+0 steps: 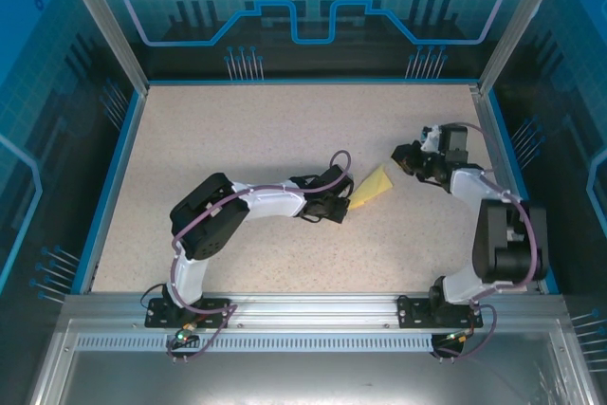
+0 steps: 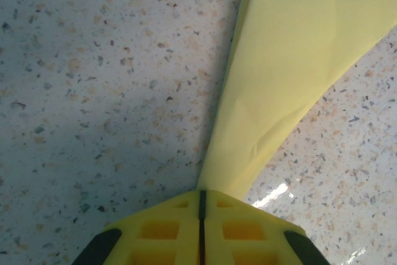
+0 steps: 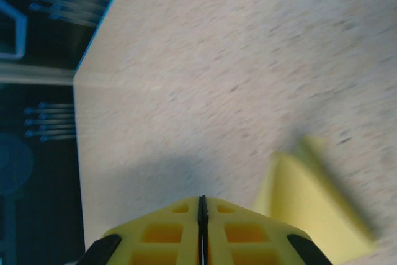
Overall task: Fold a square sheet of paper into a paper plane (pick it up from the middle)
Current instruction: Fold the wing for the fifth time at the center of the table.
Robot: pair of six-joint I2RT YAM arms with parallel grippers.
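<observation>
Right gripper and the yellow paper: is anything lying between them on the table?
Nothing. In the top view a short stretch of bare speckled table separates the right gripper from the yellow paper; the right wrist view shows the same.

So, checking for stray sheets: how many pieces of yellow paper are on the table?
1. The folded yellow paper lies near the middle of the table, one end pinched by the fingers of the left gripper. The arms could hide another.

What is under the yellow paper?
The speckled table shows all around the folded yellow paper, whose near end meets the shut left tool. The patch right beneath is covered, so anything there is hidden.
</observation>
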